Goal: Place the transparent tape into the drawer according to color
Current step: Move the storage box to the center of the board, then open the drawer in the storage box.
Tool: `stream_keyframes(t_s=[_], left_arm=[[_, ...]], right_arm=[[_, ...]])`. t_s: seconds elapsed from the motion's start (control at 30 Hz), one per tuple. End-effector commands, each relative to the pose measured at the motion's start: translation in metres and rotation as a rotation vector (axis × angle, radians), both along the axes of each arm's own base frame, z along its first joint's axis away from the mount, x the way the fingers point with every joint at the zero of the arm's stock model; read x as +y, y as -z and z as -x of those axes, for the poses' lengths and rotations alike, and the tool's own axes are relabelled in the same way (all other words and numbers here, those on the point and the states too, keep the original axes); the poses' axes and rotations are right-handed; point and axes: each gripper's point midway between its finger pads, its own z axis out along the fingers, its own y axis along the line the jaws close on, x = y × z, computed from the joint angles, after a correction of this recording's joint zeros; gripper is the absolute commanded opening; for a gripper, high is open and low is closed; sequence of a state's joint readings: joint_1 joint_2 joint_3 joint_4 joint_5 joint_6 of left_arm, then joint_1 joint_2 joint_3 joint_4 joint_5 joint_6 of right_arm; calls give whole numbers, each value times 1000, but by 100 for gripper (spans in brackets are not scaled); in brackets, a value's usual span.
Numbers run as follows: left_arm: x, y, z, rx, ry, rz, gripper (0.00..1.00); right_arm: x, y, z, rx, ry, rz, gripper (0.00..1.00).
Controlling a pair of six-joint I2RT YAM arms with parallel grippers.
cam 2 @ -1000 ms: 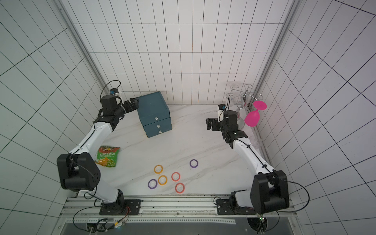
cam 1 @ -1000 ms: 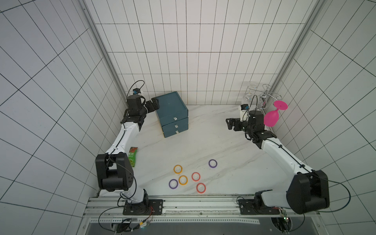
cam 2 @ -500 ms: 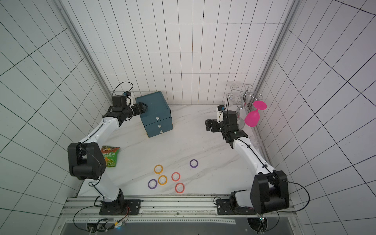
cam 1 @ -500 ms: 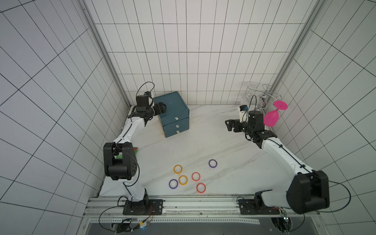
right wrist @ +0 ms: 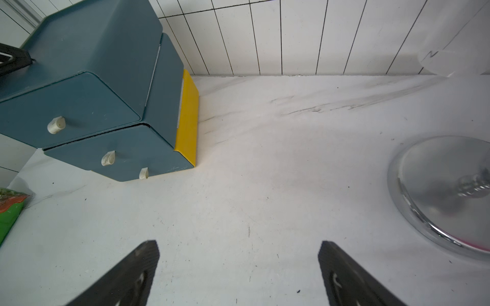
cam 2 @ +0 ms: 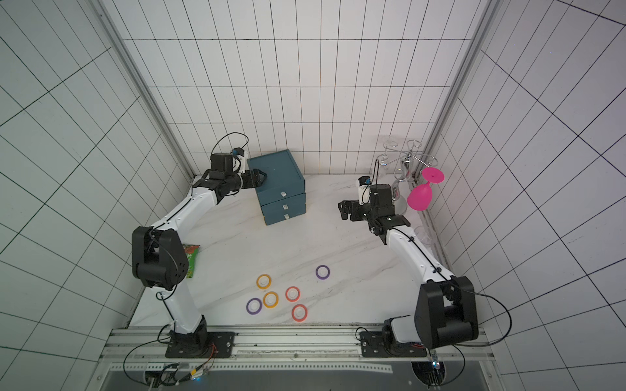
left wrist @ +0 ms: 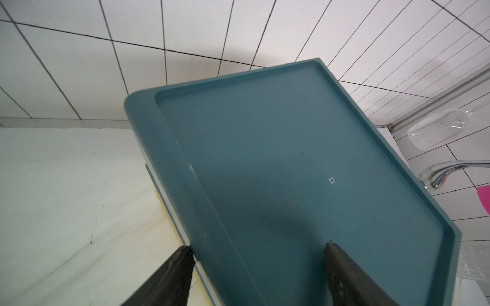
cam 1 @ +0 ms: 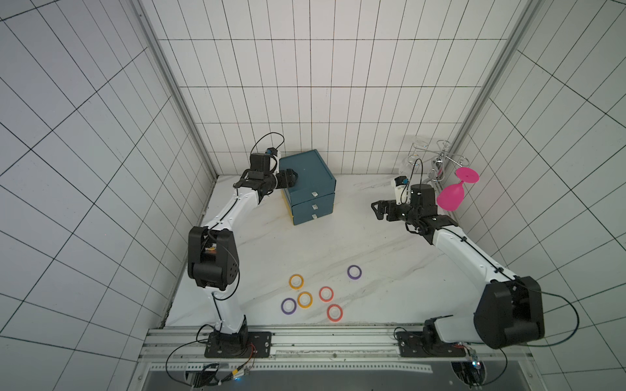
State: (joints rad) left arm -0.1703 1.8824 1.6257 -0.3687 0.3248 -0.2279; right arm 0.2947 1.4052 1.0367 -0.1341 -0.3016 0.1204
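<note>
The left gripper (cam 1: 292, 177) has been moving in onto the top corner of the drawer cabinet (cam 1: 313, 171) and is straddling its rim, jaws spread wide, perhaps just touching it, clamping nothing. The right gripper (cam 1: 376, 210) is hovering wide open and empty, the cabinet well ahead of it. The six tape rolls (cam 1: 305, 299) are lying well behind both grippers.
</note>
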Motion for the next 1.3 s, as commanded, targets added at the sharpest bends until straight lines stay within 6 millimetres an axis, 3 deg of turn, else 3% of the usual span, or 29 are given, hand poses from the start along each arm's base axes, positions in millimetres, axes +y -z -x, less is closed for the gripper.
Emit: stream_keyframes(t_s=[0.0, 0.2, 0.47, 0.6, 0.87, 1.1, 1.27], left_arm=[[-24, 9, 0, 14, 73, -12, 80], [-47, 0, 4, 12, 116, 35, 80], [-29, -23, 22, -31, 64, 83, 88], [-29, -24, 32, -22, 73, 116, 88], [-38, -8, 33, 26, 90, 136, 86], [-38, -2, 32, 45, 92, 126, 82], [-38, 1, 32, 51, 94, 119, 80]], right_arm=[[22, -22, -3, -23, -65, -45, 99], [68, -22, -3, -7, -151, -127, 99], [134, -42, -8, -14, -224, -310, 99], [159, -45, -13, 4, -232, -397, 100], [185, -46, -25, 34, -201, -534, 84], [201, -47, -31, 65, -192, -596, 63], [208, -41, -33, 88, -185, -614, 56]])
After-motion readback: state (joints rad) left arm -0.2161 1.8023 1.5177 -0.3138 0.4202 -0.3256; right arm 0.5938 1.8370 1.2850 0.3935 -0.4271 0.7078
